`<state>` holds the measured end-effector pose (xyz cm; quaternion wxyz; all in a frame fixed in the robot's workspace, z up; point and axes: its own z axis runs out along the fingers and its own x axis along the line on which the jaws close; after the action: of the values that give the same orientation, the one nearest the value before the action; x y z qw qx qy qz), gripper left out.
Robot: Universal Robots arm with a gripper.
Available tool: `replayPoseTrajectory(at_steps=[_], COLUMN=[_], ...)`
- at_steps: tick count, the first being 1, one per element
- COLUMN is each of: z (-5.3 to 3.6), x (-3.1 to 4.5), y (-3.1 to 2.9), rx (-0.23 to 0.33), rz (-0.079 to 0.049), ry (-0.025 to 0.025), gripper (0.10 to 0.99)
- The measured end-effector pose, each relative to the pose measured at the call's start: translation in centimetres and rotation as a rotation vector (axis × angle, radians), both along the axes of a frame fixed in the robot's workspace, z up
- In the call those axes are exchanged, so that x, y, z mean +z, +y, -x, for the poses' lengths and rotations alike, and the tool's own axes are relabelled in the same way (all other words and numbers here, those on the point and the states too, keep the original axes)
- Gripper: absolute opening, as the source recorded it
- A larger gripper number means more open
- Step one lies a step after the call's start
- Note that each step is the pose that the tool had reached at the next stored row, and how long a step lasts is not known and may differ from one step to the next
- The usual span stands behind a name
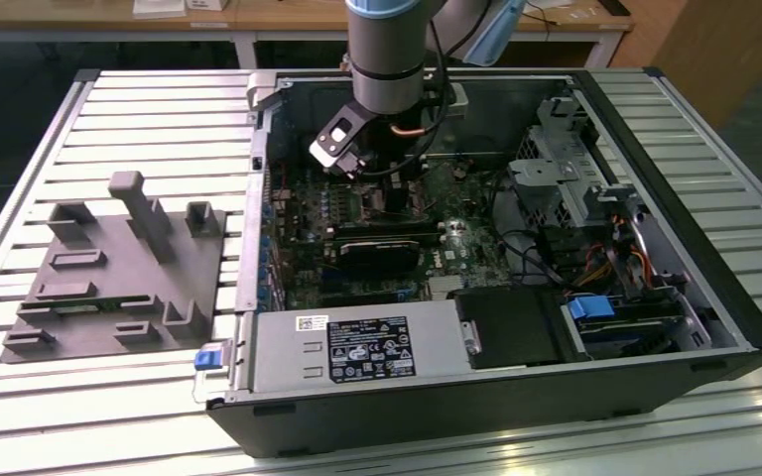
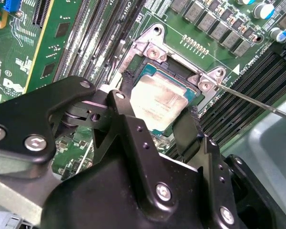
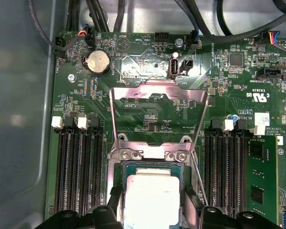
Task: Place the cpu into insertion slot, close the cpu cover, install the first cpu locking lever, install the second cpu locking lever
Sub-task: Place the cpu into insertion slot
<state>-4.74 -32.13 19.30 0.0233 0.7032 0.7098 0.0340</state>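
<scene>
Gripping state: the gripper (image 3: 151,194) has its two black fingers (image 2: 188,126) open on opposite sides of the cpu (image 2: 159,102). The jaws are wide open, not closed on it.
Chip position: the cpu lies silver face up inside the rim of the insertion slot (image 3: 116,174). In both wrist views it sits roughly square to that rim, though whether it is fully bedded cannot be told.
Step in hand: placing the chip, judged close to done, with nothing yet shut over it.
Doing it well: the chip probably has to be level and square to the rim and go straight down with no sideways slide, since the contacts beneath would likely bend easily. A light grip suits, with no letting go until all four edges lie even with the rim.
Cover: the cpu cover (image 3: 157,90) is swung open, lying back from the slot on its hinge, its window framing bare green board.
Lever: a locking lever (image 2: 257,101), a thin metal rod, slants up just beside one finger, unlatched. It is a likely snag if the wrist drifts.
Around the slot: long black memory slots (image 3: 81,167) run on both sides, and a coin cell (image 3: 97,62) sits beyond the cover.
Farther out: the arm (image 1: 388,50) reaches down into the open computer case (image 1: 732,288), which lies on a slatted table (image 1: 130,109). A grey fixture tray (image 1: 103,263) sits at the exterior view's left.
</scene>
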Motion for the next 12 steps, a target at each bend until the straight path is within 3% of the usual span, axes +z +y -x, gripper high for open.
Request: replayPoseTrajectory(at_steps=[12], z=[-0.02], x=[0.82], y=[0.0], rx=[-0.004], rz=[0.0], ry=[0.0003], gripper=[0.612])
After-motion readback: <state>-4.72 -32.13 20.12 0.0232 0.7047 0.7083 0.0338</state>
